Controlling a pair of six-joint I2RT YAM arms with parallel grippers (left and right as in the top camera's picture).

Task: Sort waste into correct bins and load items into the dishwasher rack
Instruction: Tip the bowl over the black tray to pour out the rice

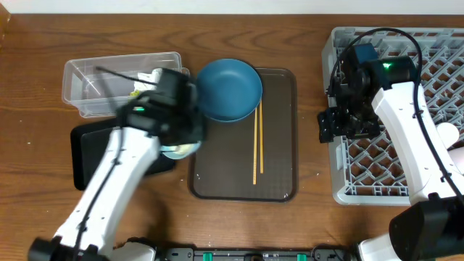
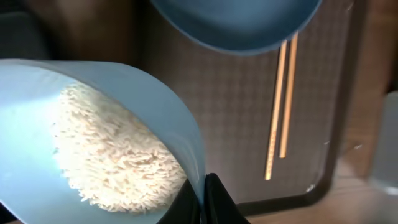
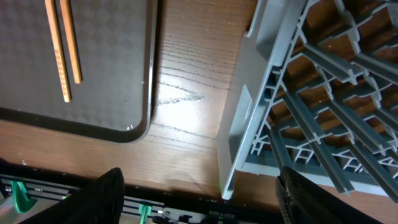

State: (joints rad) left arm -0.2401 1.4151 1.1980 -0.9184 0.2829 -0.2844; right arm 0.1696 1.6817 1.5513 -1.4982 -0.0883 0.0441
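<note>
Light-blue, the small round bowl (image 2: 165, 118) of white rice (image 2: 112, 155) shows fully only to the left wrist, its rim pinched between our left fingers (image 2: 219, 200) at the left edge of the brown tray (image 1: 279, 181); overhead, our arm hides most. We count two yellowish chopsticks (image 1: 257, 141) and one large dark-blue bowl (image 1: 228, 89). Our right fingers (image 3: 107, 198) stand wide apart, empty, above the edge of the grey lattice rack (image 3: 298, 93).

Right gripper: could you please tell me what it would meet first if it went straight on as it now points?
Probably the near side wall of the dishwasher rack, below the open right gripper. Depth is unclear: the bare table beside it may come first.
</note>
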